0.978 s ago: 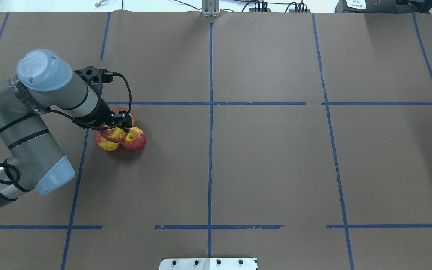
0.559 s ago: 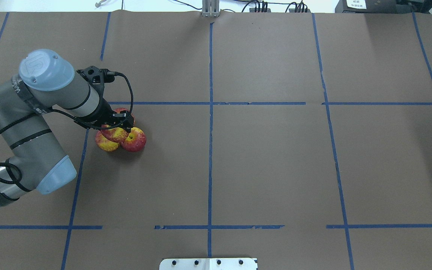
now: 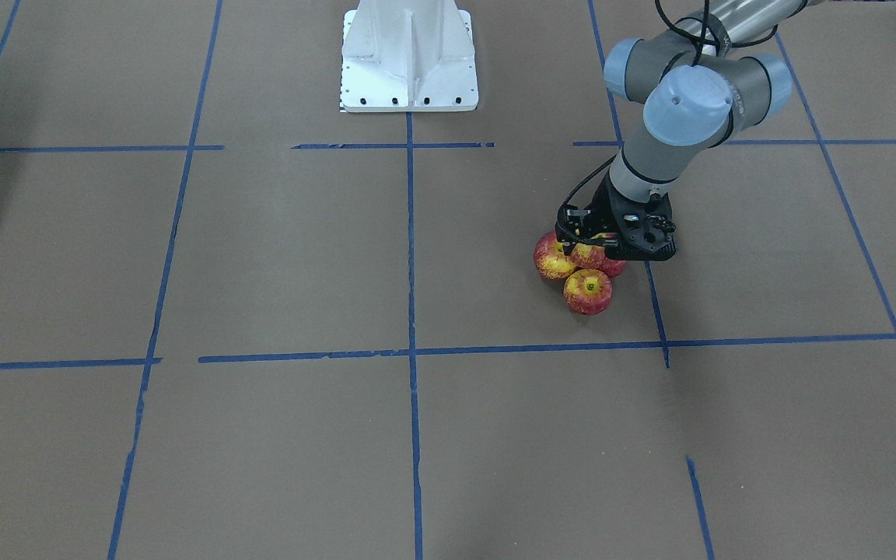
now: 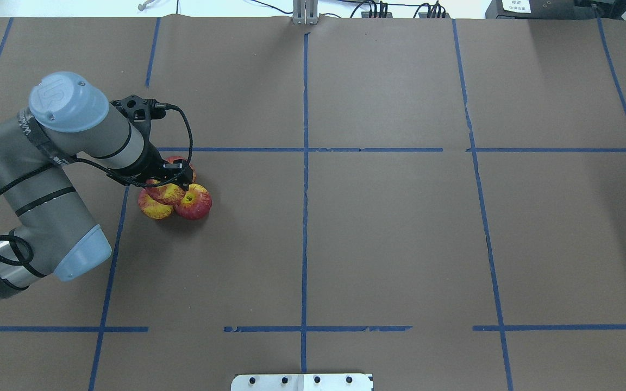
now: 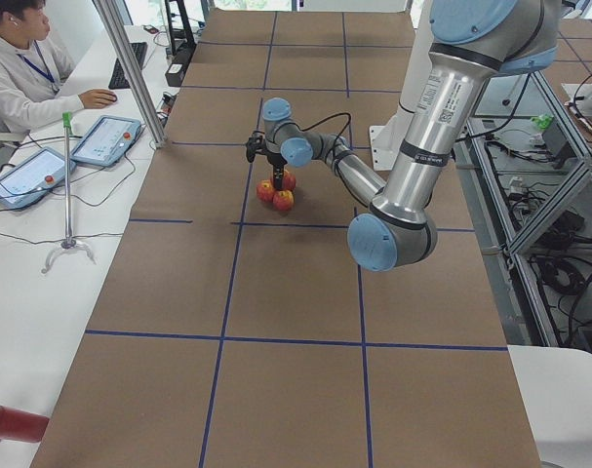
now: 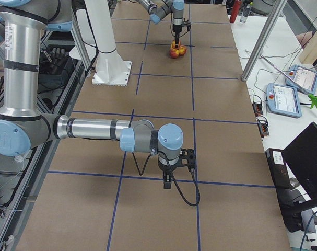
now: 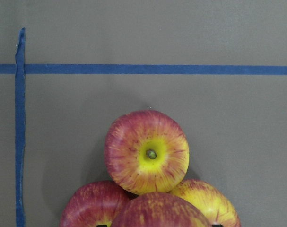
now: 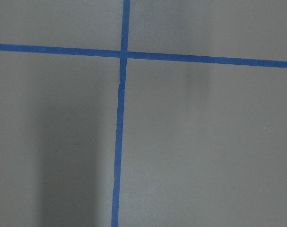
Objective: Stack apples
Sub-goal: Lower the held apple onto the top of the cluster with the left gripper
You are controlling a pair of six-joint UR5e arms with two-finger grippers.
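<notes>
Jaws of my left gripper (image 3: 589, 251) closed on top apple (image 7: 160, 210), which sits in the hollow btw three base apples (image 7: 147, 151), near tape corner (image 7: 20, 69). Before release I'd check it's centred, then open slow and lift straight up w/o nudging.

This is a robotics lab. A long table (image 4: 400, 244) is covered in brown paper and marked into a grid with blue tape (image 4: 305, 244). Two grey industrial arms (image 5: 442, 97) with pale blue caps rise from a white bolted base (image 3: 409, 54) at one edge of the table. Across from the base, a white bench holds pendants (image 6: 283, 99) with touch screens, a monitor (image 6: 309, 151) and loose cables. A man (image 5: 22, 78) in a grey hoodie sits there at a keyboard (image 5: 135, 54). Aluminium posts (image 5: 130, 68) stand at the table's edge. Behind the arms, metal frames carry wiring (image 5: 559, 244).
</notes>
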